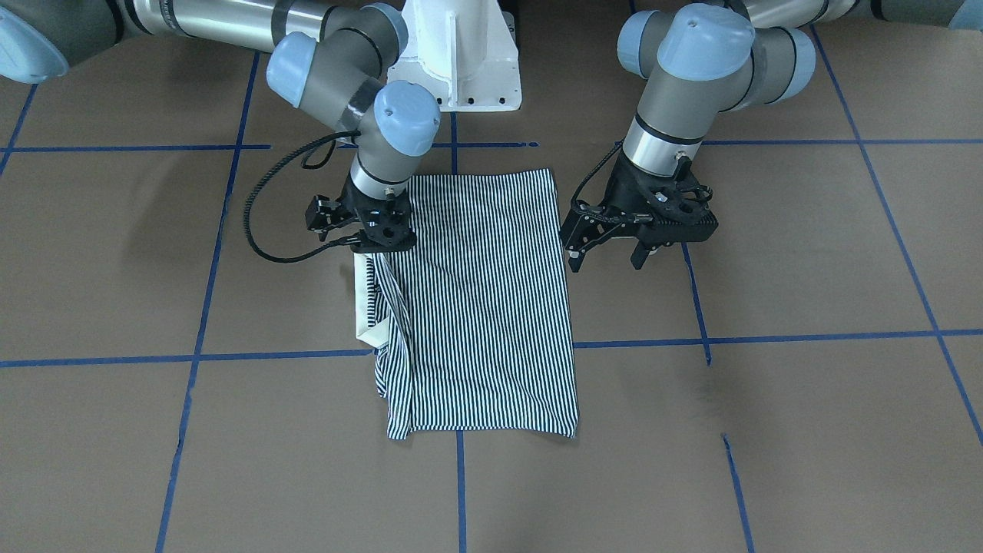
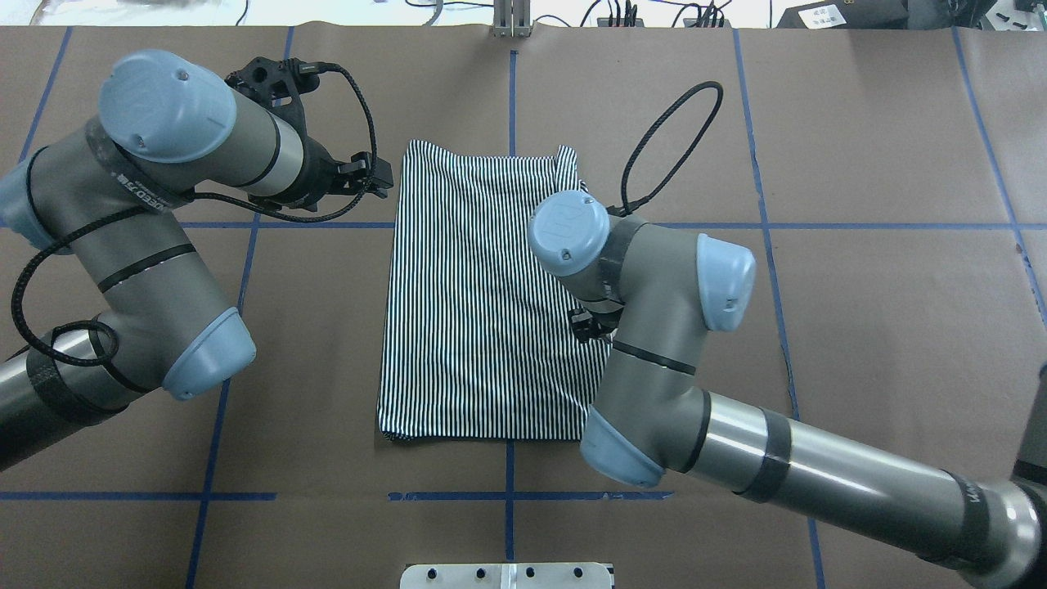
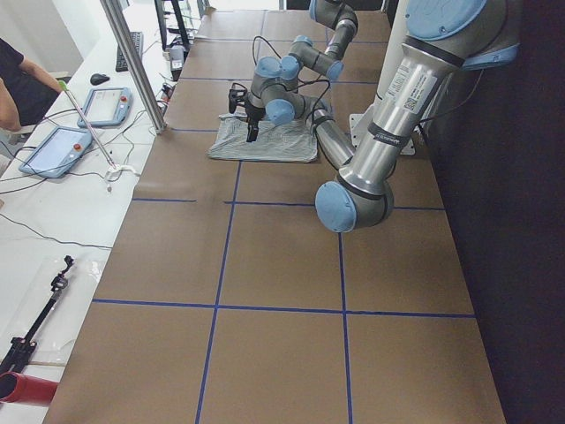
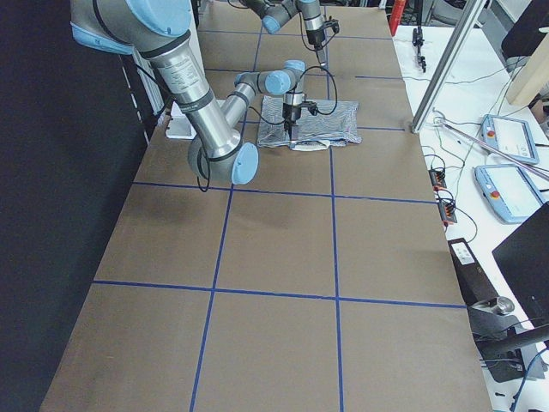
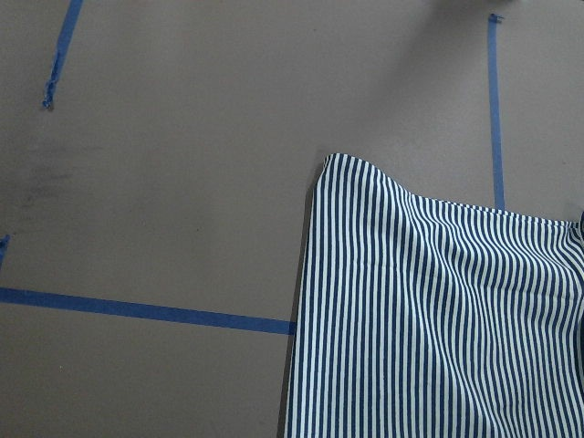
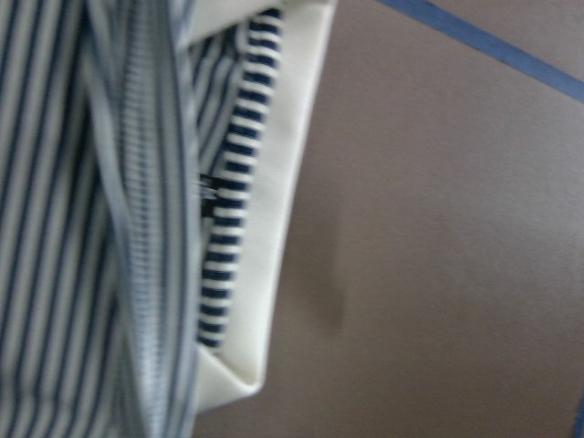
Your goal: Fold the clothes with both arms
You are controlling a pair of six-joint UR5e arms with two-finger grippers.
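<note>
Left tool (image 1: pixel 606 263) spread wide, just beside shirt (image 1: pixel 491 307).

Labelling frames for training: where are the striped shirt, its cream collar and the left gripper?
striped shirt (image 1: pixel 491 307), front-facing view, cloth middle.
cream collar (image 6: pixel 278 228), right wrist view, its band.
left gripper (image 1: pixel 607 259), front-facing view, between fingertips.

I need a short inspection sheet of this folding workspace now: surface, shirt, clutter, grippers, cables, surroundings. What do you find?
surface: brown table, blue tape grid.
job's things: striped shirt folded to a rectangle, cream collar sticking out at one side.
clutter: nothing seen.
grippers: left gripper open, beside the shirt; right gripper at the collar-side edge, fingers hidden.
cables: black cable loops off the right wrist.
surroundings: two pendants on a side bench, a person's arm.
</note>
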